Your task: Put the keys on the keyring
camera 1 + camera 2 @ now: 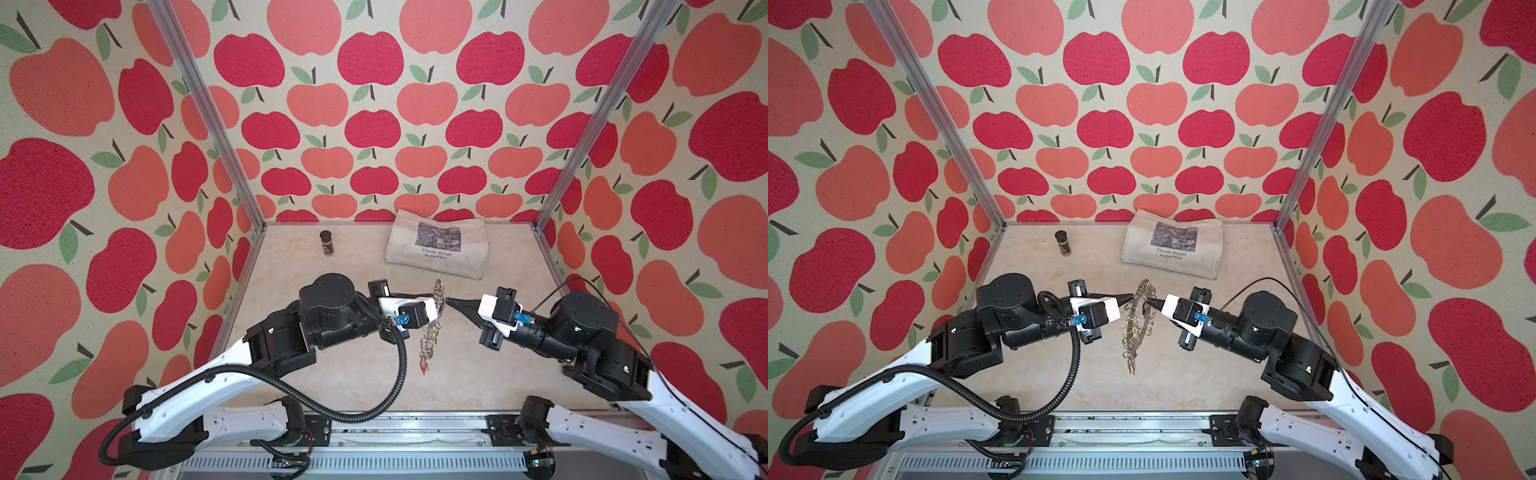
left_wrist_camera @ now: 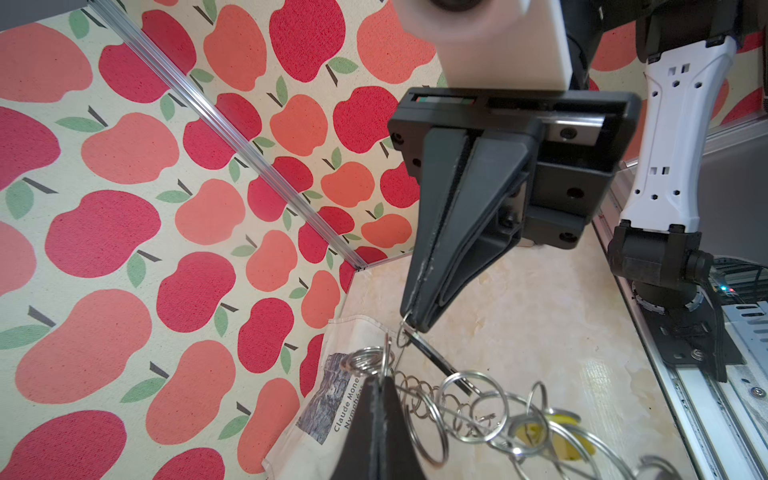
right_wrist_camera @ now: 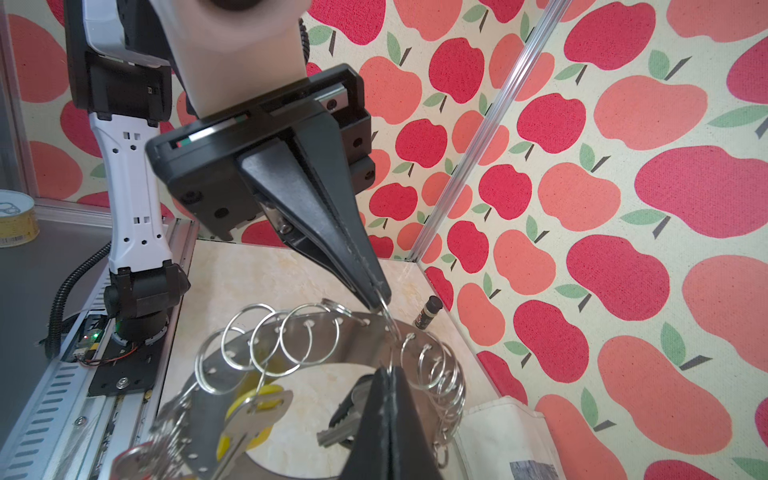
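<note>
We saw the keyring (image 1: 1139, 328) held off the counter (image 1: 1183, 374) between the two arms. From above it was edge-on, its long line running near to far. The jaws of the left gripper (image 3: 380, 297) were closed on one wire ring at its rim. Those of the right gripper (image 2: 413, 320) were closed on a small ring that seemed to carry the key (image 3: 336, 432) and its black tag. So the key hung just beside the right jaws, the nearer arm, across the disc's hole. We counted one disc, one black-tagged key, one yellow-tagged key (image 3: 253, 409) and one red tag (image 1: 424, 366); the wire rings were too many to count.
</note>
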`<state>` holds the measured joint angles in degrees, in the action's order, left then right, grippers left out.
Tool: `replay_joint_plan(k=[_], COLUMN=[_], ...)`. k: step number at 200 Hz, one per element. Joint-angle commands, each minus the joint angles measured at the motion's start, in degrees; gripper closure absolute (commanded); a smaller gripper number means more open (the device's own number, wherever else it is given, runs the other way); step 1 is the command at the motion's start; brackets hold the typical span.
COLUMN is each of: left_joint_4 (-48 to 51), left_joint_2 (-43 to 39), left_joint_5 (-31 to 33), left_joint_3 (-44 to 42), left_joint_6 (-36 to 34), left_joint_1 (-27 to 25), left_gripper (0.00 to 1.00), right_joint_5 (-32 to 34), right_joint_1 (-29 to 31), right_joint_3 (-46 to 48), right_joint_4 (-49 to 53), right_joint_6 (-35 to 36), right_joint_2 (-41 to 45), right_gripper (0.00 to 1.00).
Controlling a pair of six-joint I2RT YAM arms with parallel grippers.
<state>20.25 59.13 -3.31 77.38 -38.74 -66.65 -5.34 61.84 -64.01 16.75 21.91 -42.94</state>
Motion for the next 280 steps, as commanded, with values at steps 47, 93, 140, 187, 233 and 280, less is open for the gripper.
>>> replay_joint_plan(k=[47, 93, 140, 187, 233, 280], left_joint_4=[-3.8, -3.1, -2.0, -1.4, -1.2, -0.5], left_joint_2=[-1.0, -0.9, -0.6, -0.5, -0.4, -0.4], left_joint_5=[1.0, 0.2, -0.5, -0.4, -0.4, -0.4], left_joint_3=[0.1, 0.6, 1.5, 1.7, 2.0, 2.6], left_joint_6=[-1.2, -0.8, -0.3, -0.2, -0.4, -0.2], left_joint_1=[-0.3, -0.4, -0.4, -0.5, -0.4, -0.7], left_gripper=[1.0, 1.0, 1.0, 1.0, 1.0, 1.0], right_joint_5=[-1.3, -0.9, -0.9, -0.8, -0.9, -0.4], right_joint_1=[-0.3, -0.3, -0.4, -0.4, -0.5, -0.4], right_joint_3=[-0.3, -0.5, -0.8, -1.0, -1.0, -0.9], right_joint_4=[-2.4, -2.6, -2.6, -2.7, -2.6, -3.0], right_joint_6=[-1.0, 0.2, 1.3, 1.9, 2.2, 2.7], right_joint_2=[0.4, 0.0, -0.4, 0.1, 0.4, 0.6], right_gripper=[1.0, 1.0, 1.0, 1.0, 1.0, 1.0])
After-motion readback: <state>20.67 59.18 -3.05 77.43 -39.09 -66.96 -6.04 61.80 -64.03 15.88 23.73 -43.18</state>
